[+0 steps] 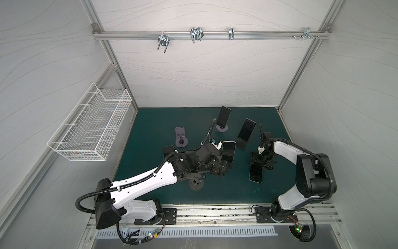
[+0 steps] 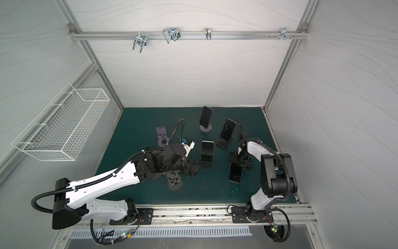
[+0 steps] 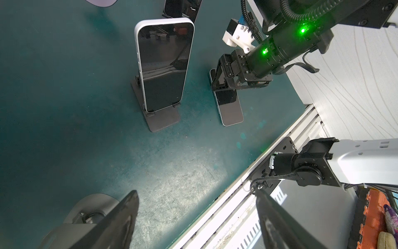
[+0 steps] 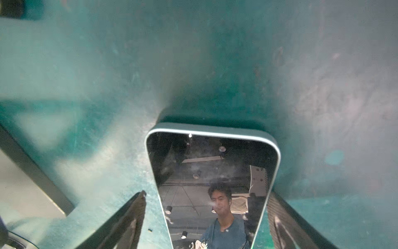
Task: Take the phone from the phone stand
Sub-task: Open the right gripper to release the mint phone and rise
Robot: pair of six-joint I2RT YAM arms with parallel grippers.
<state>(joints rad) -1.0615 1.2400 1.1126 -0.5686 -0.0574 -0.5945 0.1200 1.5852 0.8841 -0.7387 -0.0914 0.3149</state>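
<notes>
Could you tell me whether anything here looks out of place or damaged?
No damage. A phone lies flat on the mat between the open jaws of the right tool, while three other phones lean in stands.

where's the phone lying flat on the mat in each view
In a top view: the flat phone lies right of centre.
In a top view: same place, right of centre.
Left wrist: upper middle.
Right wrist: bottom centre.
Shared landmark: the right gripper straddling its far end.
</notes>
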